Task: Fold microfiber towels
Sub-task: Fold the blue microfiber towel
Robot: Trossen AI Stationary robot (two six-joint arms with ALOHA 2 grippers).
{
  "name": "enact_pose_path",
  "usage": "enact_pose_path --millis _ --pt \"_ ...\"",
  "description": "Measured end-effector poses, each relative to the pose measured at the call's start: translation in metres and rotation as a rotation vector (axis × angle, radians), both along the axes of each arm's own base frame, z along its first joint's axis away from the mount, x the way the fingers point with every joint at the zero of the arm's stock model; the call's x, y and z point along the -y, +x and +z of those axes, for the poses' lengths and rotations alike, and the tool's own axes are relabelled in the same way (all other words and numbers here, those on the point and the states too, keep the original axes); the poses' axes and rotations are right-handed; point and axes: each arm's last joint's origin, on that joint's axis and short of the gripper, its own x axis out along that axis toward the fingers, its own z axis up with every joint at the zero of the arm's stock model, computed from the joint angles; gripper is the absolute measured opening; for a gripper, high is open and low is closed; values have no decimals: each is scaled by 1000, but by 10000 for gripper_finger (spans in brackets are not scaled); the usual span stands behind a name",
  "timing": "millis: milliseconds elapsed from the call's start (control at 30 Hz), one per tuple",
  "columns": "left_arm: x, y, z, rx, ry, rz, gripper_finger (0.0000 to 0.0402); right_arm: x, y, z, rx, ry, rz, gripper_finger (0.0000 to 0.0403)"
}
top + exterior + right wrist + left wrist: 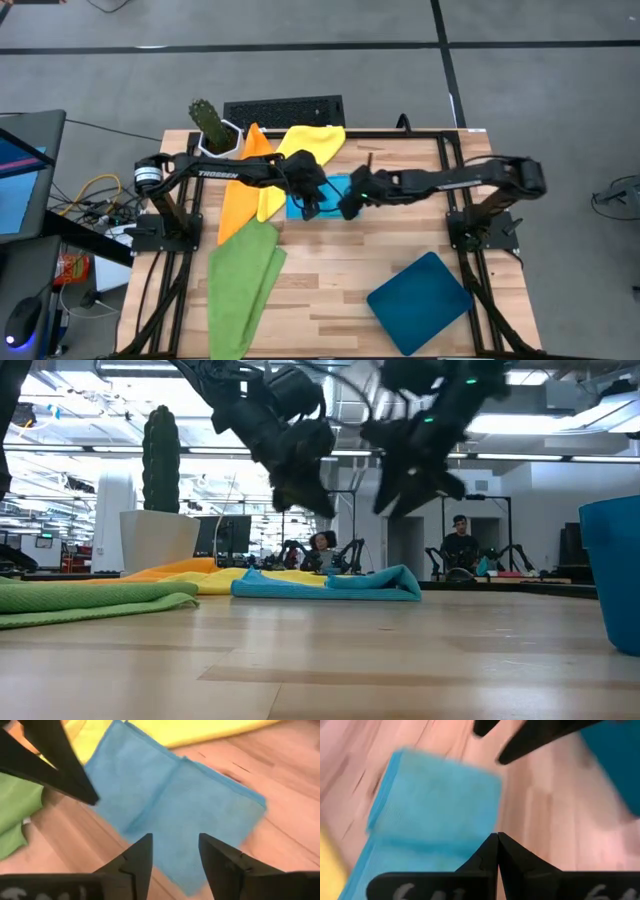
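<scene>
The light blue towel [332, 190] lies folded flat on the table's middle; it also shows in the low view [330, 582]. My left gripper [497, 839] is shut and empty, hovering above the towel's near edge [312, 205]. My right gripper [175, 847] is open and empty, hovering beside it above the same towel [350, 203]. In the low view both grippers stand clear above the cloth. The yellow towel [303, 150] and the orange towel [243, 190] lie spread at the far left. The green towel [240, 285] lies at the near left.
A dark teal tray [420, 292] lies at the near right. A cactus in a white pot [211, 130] stands at the far left corner, with a black keyboard [285, 108] behind the table. Bare wood lies between the blue towel and the tray.
</scene>
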Motion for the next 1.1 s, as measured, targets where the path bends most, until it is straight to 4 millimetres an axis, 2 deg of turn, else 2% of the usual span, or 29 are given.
enact_pose_path --millis 100,233,400,533,700,800,933,1100 --pt "1 7 0 71 13 -11 0 -9 -19 -12 84 13 4 155" --pt "-1 11 -14 100 6 10 0 -16 -35 -39 181 53 -14 123" --pt "-1 19 -40 68 -2 8 0 -20 -38 -58 226 57 -6 94" --pt "-2 24 -58 41 -12 14 0 -20 -37 -71 178 62 2 79" --pt "-3 22 -60 12 15 27 0 -22 -35 -98 66 102 24 70" --pt "-5 22 -60 12 22 33 0 -22 -34 -106 42 124 27 69" --pt "-4 23 -64 0 21 32 0 -25 -34 -101 54 157 53 69" --pt "2 25 -64 12 12 11 0 -30 -38 -64 203 108 84 69"
